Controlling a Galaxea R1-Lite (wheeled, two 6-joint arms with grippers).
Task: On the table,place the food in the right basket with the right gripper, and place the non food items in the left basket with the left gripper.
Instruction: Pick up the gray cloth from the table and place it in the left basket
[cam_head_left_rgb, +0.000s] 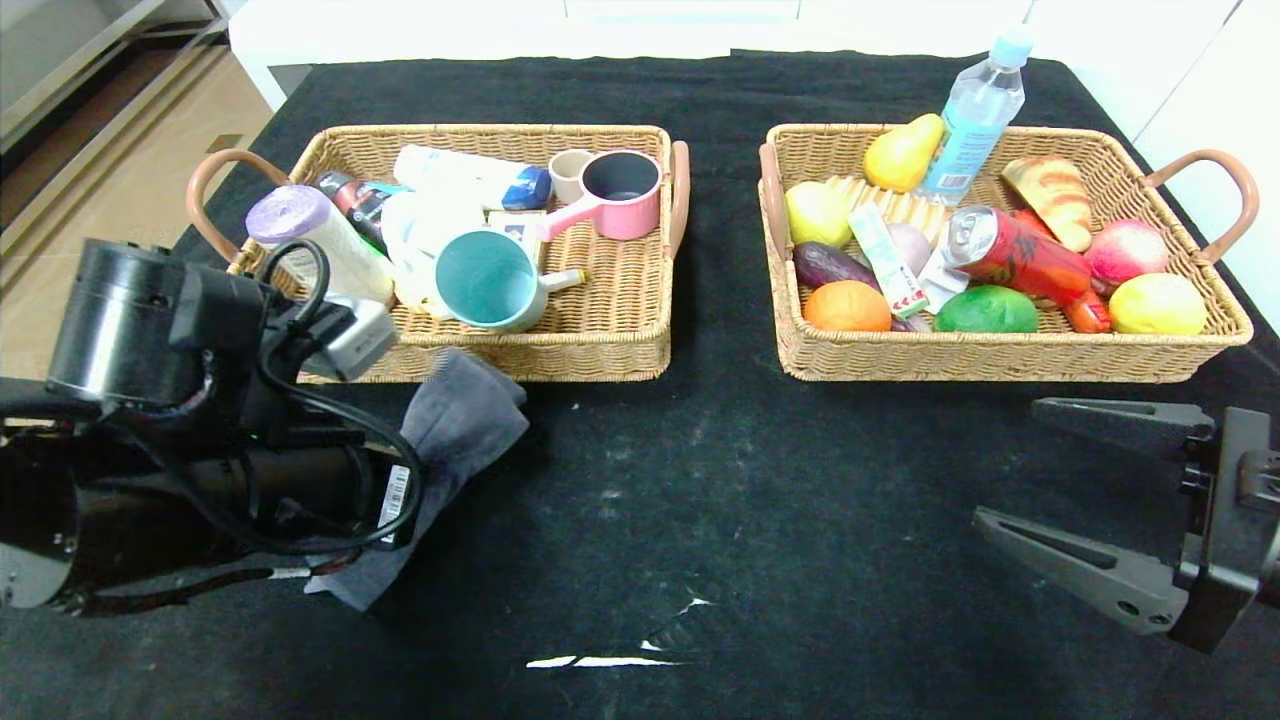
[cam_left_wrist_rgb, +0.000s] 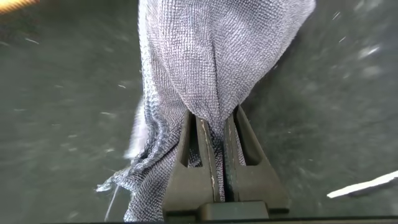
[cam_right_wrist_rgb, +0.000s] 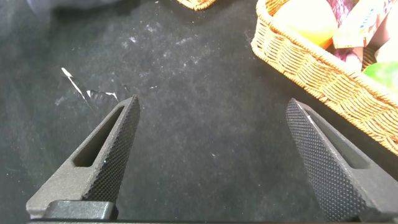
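Note:
My left gripper (cam_left_wrist_rgb: 214, 121) is shut on a grey cloth (cam_head_left_rgb: 455, 440) and holds it over the black table just in front of the left basket (cam_head_left_rgb: 600, 345). In the left wrist view the cloth (cam_left_wrist_rgb: 211, 56) hangs pinched between the jaws. The left basket holds mugs, a small pink pot, tubes and bottles. The right basket (cam_head_left_rgb: 1000, 355) holds fruit, bread, a red can and a water bottle. My right gripper (cam_head_left_rgb: 1010, 460) is open and empty above the table in front of the right basket; it shows in the right wrist view (cam_right_wrist_rgb: 211, 109) with bare cloth between its jaws.
The black tablecloth (cam_head_left_rgb: 720, 520) has white scuffs near its front edge. The right basket's wall (cam_right_wrist_rgb: 311, 59) is close ahead of the right gripper. The floor and a shelf lie beyond the table's left edge.

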